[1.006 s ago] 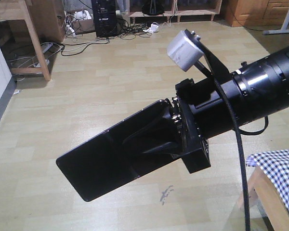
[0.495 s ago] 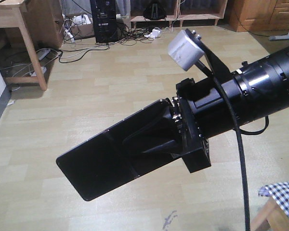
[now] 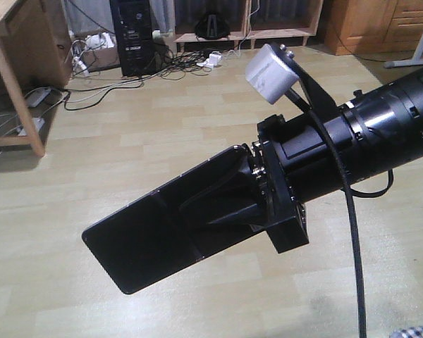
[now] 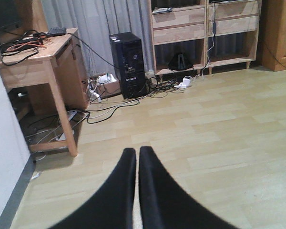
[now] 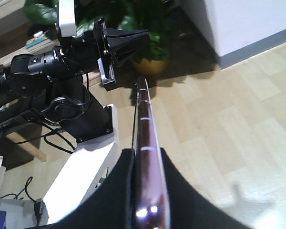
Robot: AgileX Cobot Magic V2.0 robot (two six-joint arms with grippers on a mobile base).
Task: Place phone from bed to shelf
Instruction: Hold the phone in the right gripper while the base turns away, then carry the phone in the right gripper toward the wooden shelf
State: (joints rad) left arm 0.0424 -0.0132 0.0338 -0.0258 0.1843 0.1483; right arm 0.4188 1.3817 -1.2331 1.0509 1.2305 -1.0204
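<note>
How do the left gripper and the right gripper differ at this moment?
The right gripper is shut on the phone, which sticks out edge-on beyond its fingers; the left gripper holds nothing. The phone separates the right gripper's fingers; the left gripper's fingers nearly touch. Both have black tapering fingers and hang above the wooden floor.
</note>
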